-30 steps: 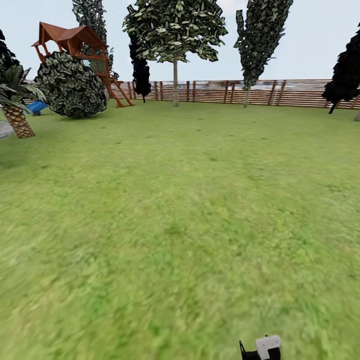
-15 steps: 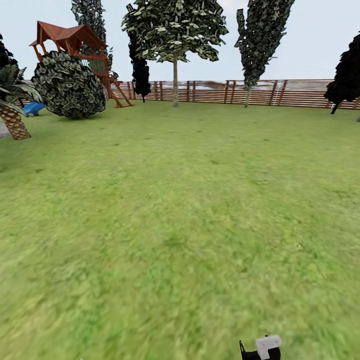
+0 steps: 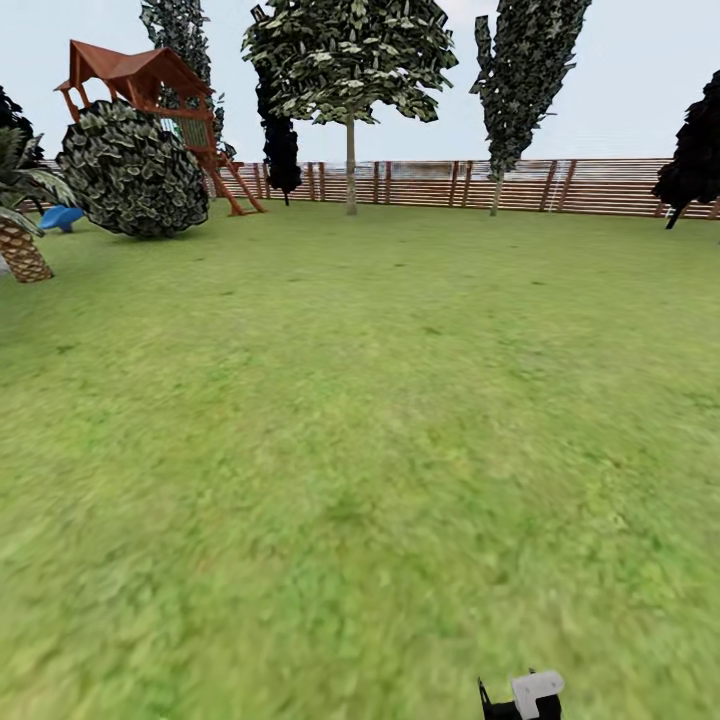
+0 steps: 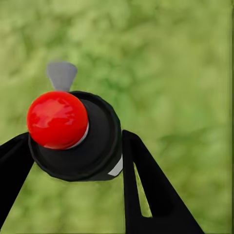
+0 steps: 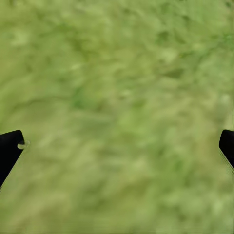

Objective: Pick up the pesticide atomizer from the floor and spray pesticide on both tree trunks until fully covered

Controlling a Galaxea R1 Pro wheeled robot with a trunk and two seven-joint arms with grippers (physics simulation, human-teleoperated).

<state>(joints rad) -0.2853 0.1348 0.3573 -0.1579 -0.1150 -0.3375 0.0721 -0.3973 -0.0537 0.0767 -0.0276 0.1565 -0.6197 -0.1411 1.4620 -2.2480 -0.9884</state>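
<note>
Outdoors: lawn (image 3: 360, 450), slat fence (image 3: 520, 185), atomizer in left gripper.
Left gripper (image 4: 78, 161): black fingers (image 4: 146, 190) closed against the pesticide atomizer (image 4: 73, 134), black body, red knob, grey nozzle; no legible writing. Right gripper (image 5: 117, 146): fingers spread wide, holding nothing, over grass. Head view alone: pale-trunked tree (image 3: 350, 90) by the far fence, second tree (image 3: 520, 80), round bush (image 3: 132, 170), red playhouse (image 3: 150, 85), palm (image 3: 20, 230) at the lawn's left edge.

1. A wide green lawn (image 3: 360, 450) fills most of the head view, from the bottom edge up to a brown slatted fence (image 3: 520, 185) across the upper part.
2. Standing on the grass at upper left: a scaly-trunked palm (image 3: 20, 250), a round leafy bush (image 3: 132, 170) and a red-roofed wooden play tower (image 3: 150, 90).
3. At upper centre, a pale-trunked tree (image 3: 350, 165) rises beside the fence.
4. A near-black conifer (image 3: 692, 150) stands at upper right.
</note>
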